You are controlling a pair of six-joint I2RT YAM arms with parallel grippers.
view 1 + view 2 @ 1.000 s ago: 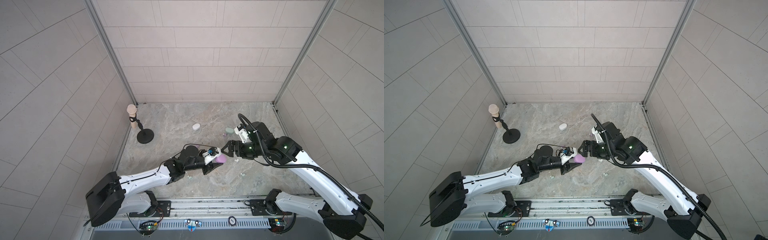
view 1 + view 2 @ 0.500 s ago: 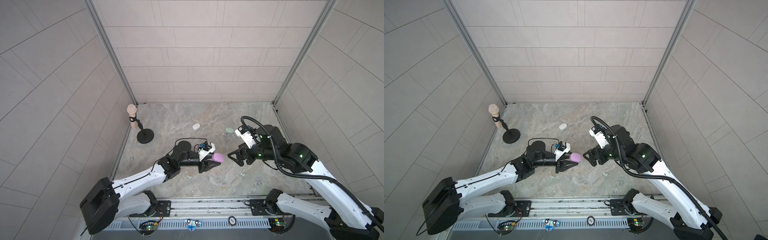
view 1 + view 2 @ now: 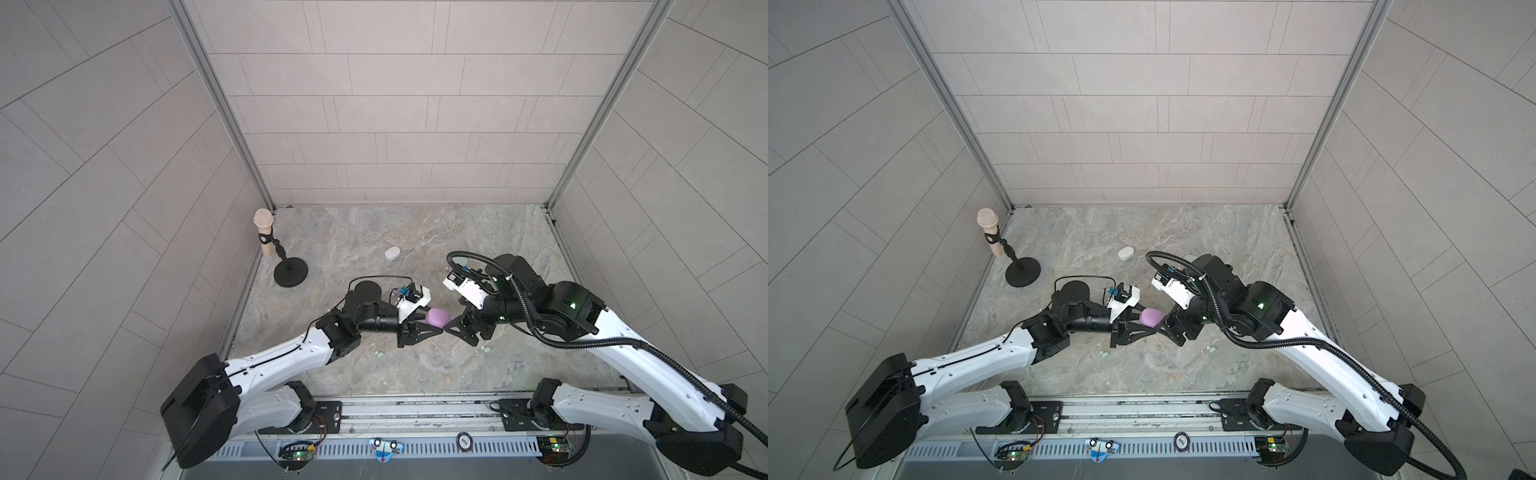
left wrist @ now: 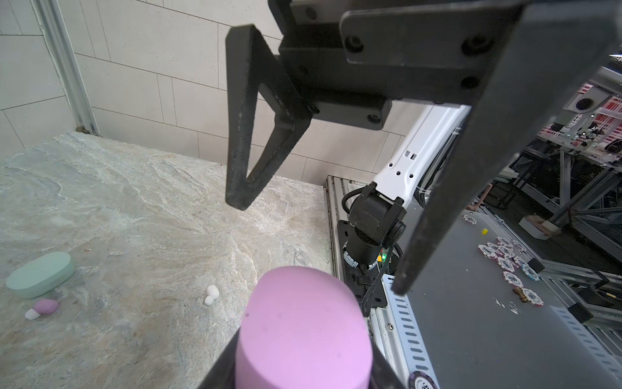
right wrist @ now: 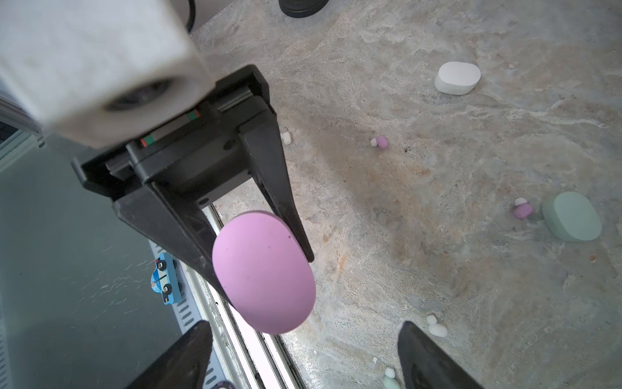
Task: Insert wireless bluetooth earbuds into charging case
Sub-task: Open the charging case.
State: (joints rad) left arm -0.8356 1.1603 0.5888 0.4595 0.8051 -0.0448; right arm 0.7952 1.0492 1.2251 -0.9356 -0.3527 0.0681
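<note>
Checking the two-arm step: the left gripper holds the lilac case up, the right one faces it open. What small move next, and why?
Probably ease the right gripper forward until its open jaws straddle the free end of the lilac case. The left gripper is shut on the other end, holding it off the table, and the case looks closed, so a second grip seems needed.

The marbled tabletop (image 3: 415,365) carries a white case (image 3: 392,253), a mint case (image 5: 572,217), a microphone stand (image 3: 291,272) and scattered tiny earbuds (image 5: 382,141).
</note>
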